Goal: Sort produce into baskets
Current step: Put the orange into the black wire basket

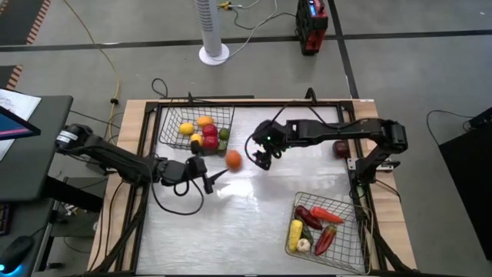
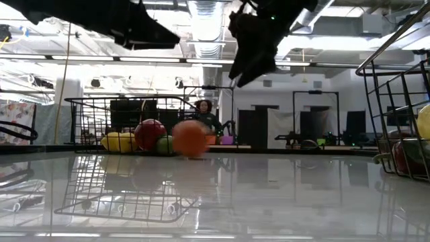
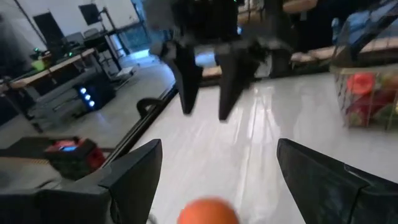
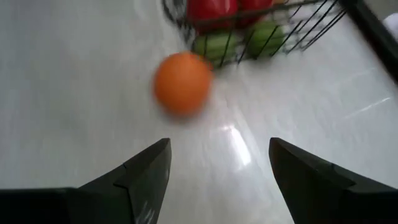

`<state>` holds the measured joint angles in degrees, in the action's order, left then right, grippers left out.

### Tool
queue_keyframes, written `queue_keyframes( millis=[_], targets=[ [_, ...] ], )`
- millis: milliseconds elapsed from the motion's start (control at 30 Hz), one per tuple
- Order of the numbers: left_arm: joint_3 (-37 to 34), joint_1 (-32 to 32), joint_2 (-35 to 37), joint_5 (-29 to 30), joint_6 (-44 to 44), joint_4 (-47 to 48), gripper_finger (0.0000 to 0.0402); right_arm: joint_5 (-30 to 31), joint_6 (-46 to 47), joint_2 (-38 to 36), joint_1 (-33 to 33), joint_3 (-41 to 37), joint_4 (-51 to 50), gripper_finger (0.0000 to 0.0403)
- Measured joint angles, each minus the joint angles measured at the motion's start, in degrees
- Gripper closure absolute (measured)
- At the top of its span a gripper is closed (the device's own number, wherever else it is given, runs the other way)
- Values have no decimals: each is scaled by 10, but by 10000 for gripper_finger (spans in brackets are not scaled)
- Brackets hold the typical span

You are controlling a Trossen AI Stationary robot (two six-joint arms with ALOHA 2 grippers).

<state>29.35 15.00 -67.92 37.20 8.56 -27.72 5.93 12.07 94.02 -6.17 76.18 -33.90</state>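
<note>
**Orange fruit loose over the counter between two spread claws**

While an orange round fruit (image 1: 234, 160) moves over the bare glossy counter (image 1: 254, 223), neither claw grips anything. It is just outside the near corner of the far-left basket (image 1: 171, 114), close to that basket's wire wall but not inside it.

Reaching in from the right side, the right claw (image 1: 262, 159) hangs above the counter just beside the orange fruit, its fingers spread; the right wrist view shows the orange fruit (image 4: 182, 83) ahead of the two parted fingers (image 4: 147, 177) and clear of them. From the left side, the left claw (image 1: 206, 177) points toward the same fruit, its fingers also spread wide with nothing between them. In the left wrist view the orange fruit (image 3: 208, 211) shows low between the parted fingers (image 3: 134, 174), with the right claw (image 3: 204, 93) hanging beyond it.

Inside the far-left basket lie yellow, red and green round pieces (image 1: 204, 132). At the near right, the second basket (image 1: 355, 248) holds long red pieces, a yellow one and a white garlic (image 1: 304, 245). A dark red piece (image 1: 340, 148) lies alone on the counter by the right arm's base.

Seen from the low view, the orange fruit (image 2: 190, 138) moves over the counter in front of the left basket, and a person (image 2: 205, 113) is in the room behind.
</note>
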Motion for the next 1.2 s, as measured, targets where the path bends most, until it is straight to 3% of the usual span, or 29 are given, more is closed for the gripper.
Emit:
queue_keyframes(
  millis=[200, 400, 567, 767, 1033, 1200],
  targets=[
    [0, -1, 31, 8, -37, 103, 96, 0, -4, 7, -8, 3, 28, 107],
    [0, 20, 52, -124, -143, 277, 96, 0, 14, 62, 26, 2, 24, 107],
    [0, 48, 50, -76, -226, 368, 96, 8, 10, 88, 40, 3, 37, 107],
    [0, 48, 5, -35, -264, 367, 92, 23, -11, 91, 47, 3, 60, 107],
    [1, 34, -78, -138, -317, 400, 79, 30, -26, 91, 54, 3, 65, 107],
    [4, 33, -86, -158, -328, 421, 79, 30, -30, 91, 55, 3, 65, 107]
  ],
)
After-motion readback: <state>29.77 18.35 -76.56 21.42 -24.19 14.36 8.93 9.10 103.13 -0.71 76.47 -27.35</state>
